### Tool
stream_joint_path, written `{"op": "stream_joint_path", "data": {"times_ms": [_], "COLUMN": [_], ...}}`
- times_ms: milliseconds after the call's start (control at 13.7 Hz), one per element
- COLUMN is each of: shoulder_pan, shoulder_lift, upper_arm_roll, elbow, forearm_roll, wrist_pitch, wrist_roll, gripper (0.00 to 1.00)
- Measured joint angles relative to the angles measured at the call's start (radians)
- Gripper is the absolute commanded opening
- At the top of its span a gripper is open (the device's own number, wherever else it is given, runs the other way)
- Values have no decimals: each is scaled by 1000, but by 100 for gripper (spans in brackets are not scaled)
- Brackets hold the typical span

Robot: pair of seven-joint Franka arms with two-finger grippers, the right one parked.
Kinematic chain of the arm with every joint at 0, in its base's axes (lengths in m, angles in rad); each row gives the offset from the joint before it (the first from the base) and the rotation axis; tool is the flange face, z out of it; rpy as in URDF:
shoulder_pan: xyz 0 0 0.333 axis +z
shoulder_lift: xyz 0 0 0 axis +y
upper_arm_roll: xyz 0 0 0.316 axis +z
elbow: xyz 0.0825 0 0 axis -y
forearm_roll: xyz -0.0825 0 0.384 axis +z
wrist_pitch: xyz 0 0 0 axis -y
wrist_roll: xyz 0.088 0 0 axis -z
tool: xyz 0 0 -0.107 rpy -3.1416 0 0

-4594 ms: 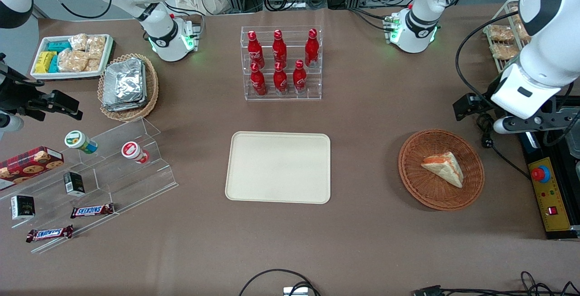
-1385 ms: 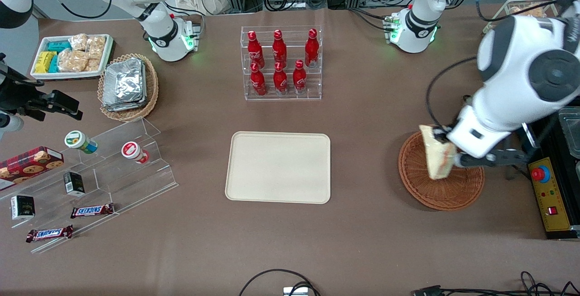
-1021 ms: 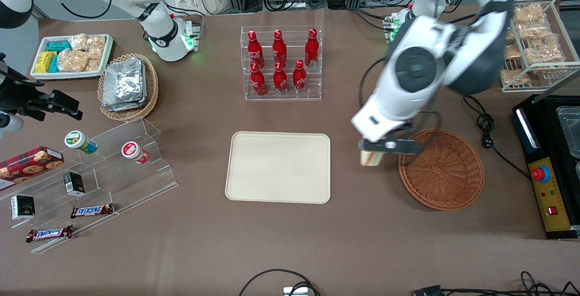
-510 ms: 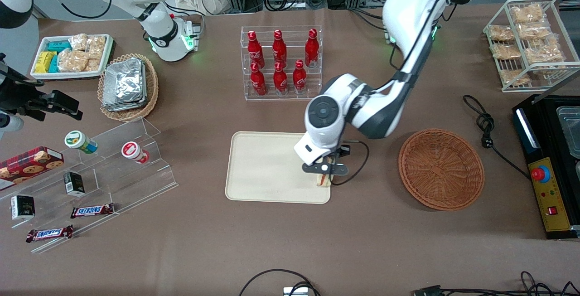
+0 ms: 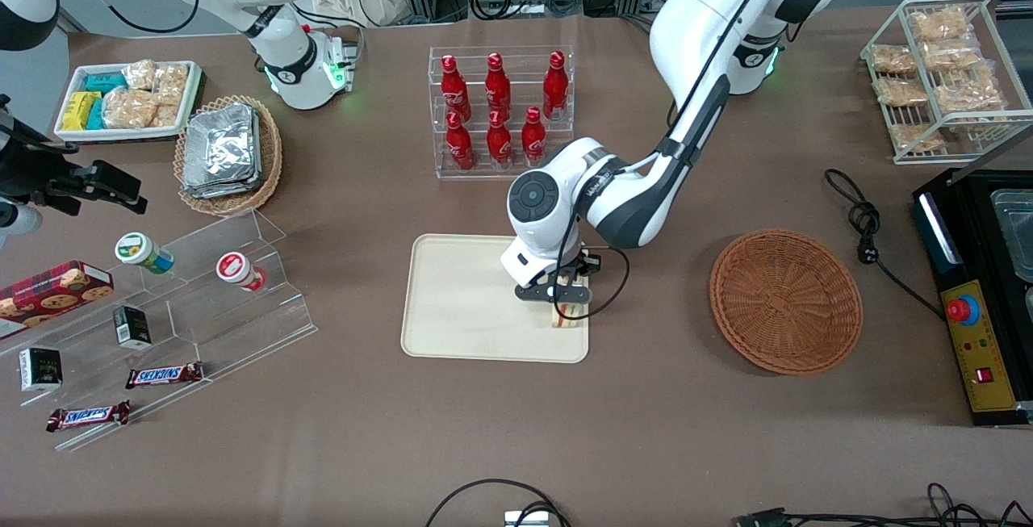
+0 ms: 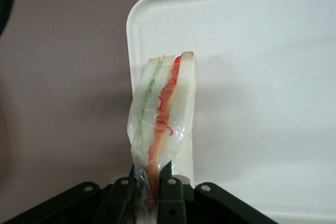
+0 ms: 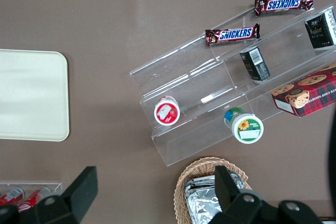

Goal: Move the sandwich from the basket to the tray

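**A:** The left gripper (image 6: pixel 149 190) is clamped on the sandwich (image 6: pixel 160 111), pinching its wrapped end between both fingers, right over the tray (image 5: pixel 468 301)!

**B:** Where on the tray, exactly?

**A:** Above the corner nearest the front camera, at the working arm's end. The wedge hangs straight out from the fingertips, its long axis in line with the gripper, red and green filling edge showing.

**B:** So what does the set-down hinge on?

**A:** That corner. In the wrist view the sandwich sits just inside the rim, near the tray's edge. I'd want it lowered a touch inward before letting go.

**B:** And the basket (image 5: pixel 786 301)?

**A:** Well apart, nothing visible in it.
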Motion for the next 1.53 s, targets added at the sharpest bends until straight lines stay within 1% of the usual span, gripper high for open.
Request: {"op": "stream_joint_path", "data": {"times_ms": [73, 146, 292, 656, 875, 1021, 1167, 1385, 1531], "shoulder_pan": [0, 0, 0, 2, 10, 23, 89, 244, 343], "shoulder_lift": [11, 23, 42, 39, 5, -46, -123, -278, -373], "upper_arm_roll": [0, 0, 0, 0, 0, 7, 11, 14, 16], "elbow": [0, 0, 1, 30, 53, 63, 69, 76, 73], "forearm_roll": [15, 25, 32, 32, 30, 8, -9, -88, -124], "wrist_pitch": [14, 24, 46, 57, 56, 38, -42, -241, -365], "wrist_roll": [-9, -16, -32, -48, -49, -52, -24, 172, 287], "gripper": [38, 99, 100, 100, 100, 100, 100, 100, 100]}}
